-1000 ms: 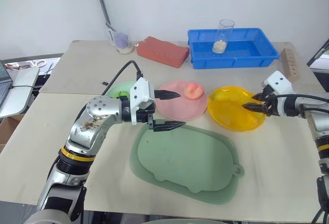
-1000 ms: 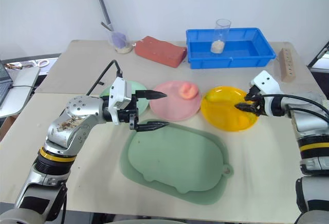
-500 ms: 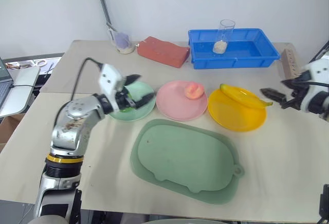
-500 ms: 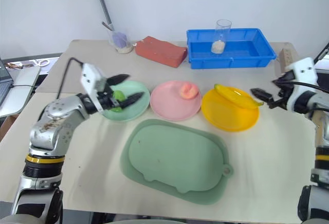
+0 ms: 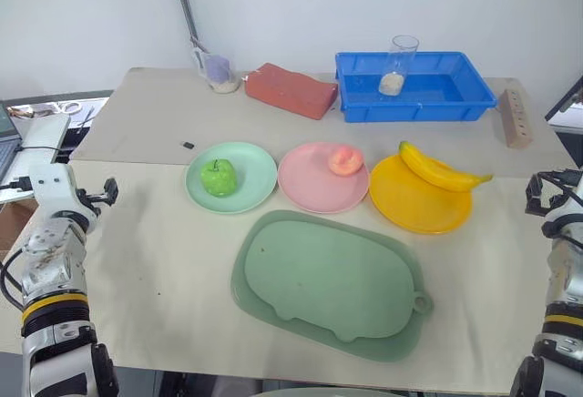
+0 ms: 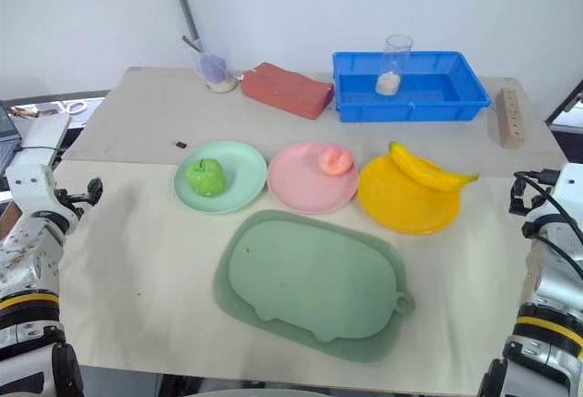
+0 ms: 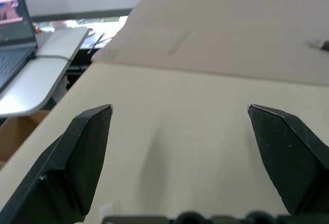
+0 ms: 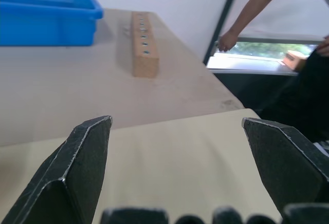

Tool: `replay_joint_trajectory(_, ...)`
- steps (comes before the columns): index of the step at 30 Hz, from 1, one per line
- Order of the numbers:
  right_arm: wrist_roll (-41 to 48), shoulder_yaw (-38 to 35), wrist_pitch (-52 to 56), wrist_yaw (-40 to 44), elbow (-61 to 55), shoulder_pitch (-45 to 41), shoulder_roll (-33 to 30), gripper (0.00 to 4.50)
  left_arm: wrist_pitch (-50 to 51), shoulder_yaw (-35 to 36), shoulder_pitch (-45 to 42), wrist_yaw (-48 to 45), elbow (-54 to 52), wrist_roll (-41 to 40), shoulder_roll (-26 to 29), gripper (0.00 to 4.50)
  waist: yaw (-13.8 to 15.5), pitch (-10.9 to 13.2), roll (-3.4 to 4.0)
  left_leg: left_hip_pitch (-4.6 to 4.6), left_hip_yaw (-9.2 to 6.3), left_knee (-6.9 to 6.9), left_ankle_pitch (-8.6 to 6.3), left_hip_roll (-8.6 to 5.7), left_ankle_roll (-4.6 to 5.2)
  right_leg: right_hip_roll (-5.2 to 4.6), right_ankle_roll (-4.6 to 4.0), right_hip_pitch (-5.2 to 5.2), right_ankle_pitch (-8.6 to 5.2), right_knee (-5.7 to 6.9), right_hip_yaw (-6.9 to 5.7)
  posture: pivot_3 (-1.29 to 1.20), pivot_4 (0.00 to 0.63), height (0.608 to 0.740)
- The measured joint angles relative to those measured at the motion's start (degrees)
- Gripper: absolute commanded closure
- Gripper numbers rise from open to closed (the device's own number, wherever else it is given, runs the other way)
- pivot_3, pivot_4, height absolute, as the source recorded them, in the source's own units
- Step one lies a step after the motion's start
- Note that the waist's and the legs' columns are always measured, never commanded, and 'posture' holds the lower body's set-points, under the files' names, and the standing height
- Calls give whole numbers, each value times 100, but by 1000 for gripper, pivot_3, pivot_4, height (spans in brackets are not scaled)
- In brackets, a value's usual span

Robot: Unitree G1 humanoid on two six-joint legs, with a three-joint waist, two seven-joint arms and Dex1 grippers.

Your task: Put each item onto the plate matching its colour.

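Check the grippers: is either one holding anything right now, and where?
Nothing held. Left gripper and right gripper both stand open and empty over the table.

Open tabletop (image 5: 146,260) either side of the green tray (image 5: 328,283); three plates (image 5: 231,177) abreast beyond it

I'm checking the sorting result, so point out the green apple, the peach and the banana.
green apple (image 5: 219,178), left eye view, middle of its rounded body.
peach (image 5: 345,160), left eye view, centre of its top.
banana (image 5: 439,171), left eye view, middle of its curved body.
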Motion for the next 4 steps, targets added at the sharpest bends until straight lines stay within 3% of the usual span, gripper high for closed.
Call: replay_joint_trajectory(4,-116,105,-513,-296,696,-362,0,23,-238,-73,-249,221,156,48,-196,0,-15,-2,-2,-2,2,-7,2,-2,-1,-2,1,11,1,4,2,0,150,740)
